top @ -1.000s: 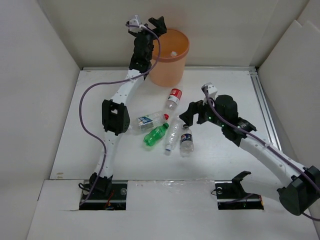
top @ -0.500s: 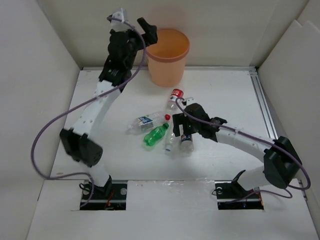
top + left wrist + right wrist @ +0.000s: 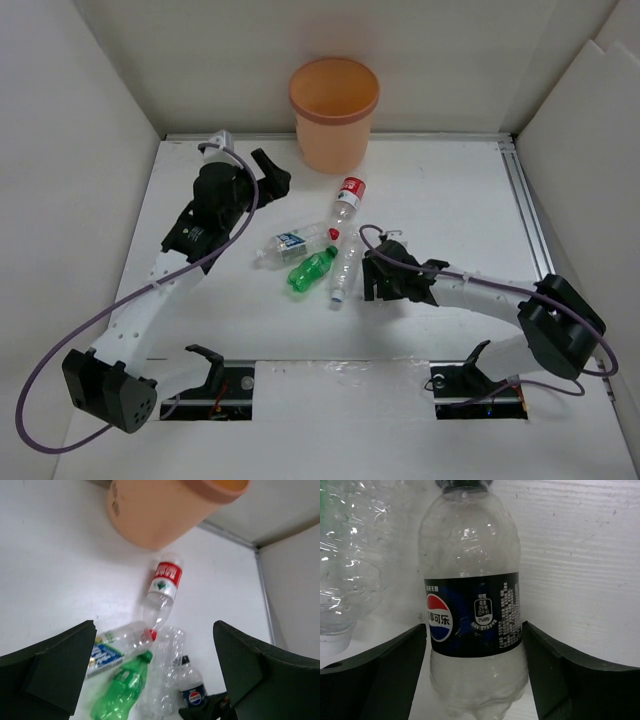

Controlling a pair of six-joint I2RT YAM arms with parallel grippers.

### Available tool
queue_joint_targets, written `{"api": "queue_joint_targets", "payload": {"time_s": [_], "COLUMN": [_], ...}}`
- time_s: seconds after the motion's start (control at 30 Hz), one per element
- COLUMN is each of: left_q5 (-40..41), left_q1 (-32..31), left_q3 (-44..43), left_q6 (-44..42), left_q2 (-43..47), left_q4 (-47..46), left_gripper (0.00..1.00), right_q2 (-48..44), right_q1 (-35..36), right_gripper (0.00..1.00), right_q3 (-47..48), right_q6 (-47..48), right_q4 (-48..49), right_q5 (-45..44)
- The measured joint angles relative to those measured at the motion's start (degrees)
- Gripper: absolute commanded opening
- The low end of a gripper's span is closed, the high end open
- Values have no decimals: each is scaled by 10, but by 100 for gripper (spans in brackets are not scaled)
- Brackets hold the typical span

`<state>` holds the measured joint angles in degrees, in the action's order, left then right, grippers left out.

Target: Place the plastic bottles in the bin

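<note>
Bracketing the dark-labelled bottle [image 3: 472, 615], the right gripper [image 3: 473, 630] sets one finger at each side of its label, at or very near contact; whether they actually pinch it cannot be told. The bottle lies on the table [image 3: 450, 200] at the right edge of the cluster, just beside a crumpled clear bottle [image 3: 345, 262] and well apart from the bin [image 3: 335, 145] at the back. The step in hand looks like this bottle's pickup. Next comes a firm squeeze, a lift clear of the neighbours, and a carry over the bin's rim. The left gripper [image 3: 272, 170] hovers empty, fingers spread wide, left of the green bottle [image 3: 312, 268].
</note>
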<state>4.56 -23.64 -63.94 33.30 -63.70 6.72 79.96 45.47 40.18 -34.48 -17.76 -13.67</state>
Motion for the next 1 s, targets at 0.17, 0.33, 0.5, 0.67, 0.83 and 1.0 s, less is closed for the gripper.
{"api": "queue_joint_targets", "payload": {"time_s": [0.17,0.33,0.5,0.67,0.83,1.0], "left_q5": [-14,-28,-51,-136,-281,-374], "left_q1": [0,0,0,1,1,-7], "left_q3": [44,44,44,40,29,24], "left_q6": [9,10,8,-8,-15,-8], "left_q2": [25,54,47,6,-67,-105], "left_q4": [45,45,40,8,-58,-119], "left_gripper": [100,100,100,100,100,100], "right_q2": [6,7,-38,-159,-195,-184], "right_q1": [14,15,16,19,16,-13], "right_gripper": [61,6,0,0,0,0], "right_q3": [-18,-18,-15,19,91,127], "right_q6": [-26,-49,-84,-82,23,120], "right_q4": [19,27,-52,-123,-84,21], "right_q5": [-7,-22,-70,-115,-87,61]}}
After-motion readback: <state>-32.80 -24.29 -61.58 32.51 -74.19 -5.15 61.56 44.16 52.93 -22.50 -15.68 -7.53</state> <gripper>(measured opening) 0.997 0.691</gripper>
